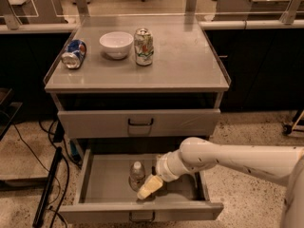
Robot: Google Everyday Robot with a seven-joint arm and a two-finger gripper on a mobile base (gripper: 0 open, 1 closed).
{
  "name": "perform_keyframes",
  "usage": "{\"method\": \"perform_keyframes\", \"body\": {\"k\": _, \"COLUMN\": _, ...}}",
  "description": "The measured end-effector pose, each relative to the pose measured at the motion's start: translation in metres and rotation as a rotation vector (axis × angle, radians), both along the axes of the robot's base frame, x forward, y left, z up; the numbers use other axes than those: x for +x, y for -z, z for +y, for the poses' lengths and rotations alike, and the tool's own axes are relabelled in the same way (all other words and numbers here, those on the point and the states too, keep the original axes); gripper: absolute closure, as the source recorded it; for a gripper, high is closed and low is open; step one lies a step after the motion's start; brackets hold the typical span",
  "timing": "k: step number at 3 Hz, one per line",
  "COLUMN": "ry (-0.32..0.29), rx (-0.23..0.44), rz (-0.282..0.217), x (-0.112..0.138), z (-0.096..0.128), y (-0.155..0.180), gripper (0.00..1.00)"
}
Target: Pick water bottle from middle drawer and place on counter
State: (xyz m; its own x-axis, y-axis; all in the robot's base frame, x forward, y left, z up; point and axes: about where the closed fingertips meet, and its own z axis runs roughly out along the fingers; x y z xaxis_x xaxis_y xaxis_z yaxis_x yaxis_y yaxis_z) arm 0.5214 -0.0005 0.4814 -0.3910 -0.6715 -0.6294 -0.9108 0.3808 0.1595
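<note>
The water bottle (137, 175), small and clear with a white cap, stands upright in the open middle drawer (102, 189), left of centre. My gripper (149, 187) reaches down into the drawer from the right on a white arm, its pale fingers just right of and slightly in front of the bottle, close to it. The grey counter (185, 61) tops the cabinet above.
On the counter stand a white bowl (116, 44), an upright green-and-white can (143, 46) and a blue can (73, 54) lying on its side at the left. A shut drawer front (140, 123) sits above the open drawer. Cables (50, 175) lie on the floor at left.
</note>
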Motion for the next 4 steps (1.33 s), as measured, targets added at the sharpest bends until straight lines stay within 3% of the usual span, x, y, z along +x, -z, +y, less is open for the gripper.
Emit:
{"method": "perform_keyframes", "body": {"k": 1, "ry": -0.009, "rx": 0.011, "rz": -0.021, "x": 0.024, "z": 0.015, "y": 0.002, "gripper": 0.00}}
{"method": "perform_keyframes", "body": {"k": 3, "ry": -0.023, "rx": 0.024, "rz": 0.025, "x": 0.042, "z": 0.037, "y": 0.027, "gripper": 0.00}}
{"method": "perform_keyframes", "body": {"k": 4, "ry": -0.023, "rx": 0.024, "rz": 0.025, "x": 0.042, "z": 0.037, "y": 0.027, "gripper": 0.19}}
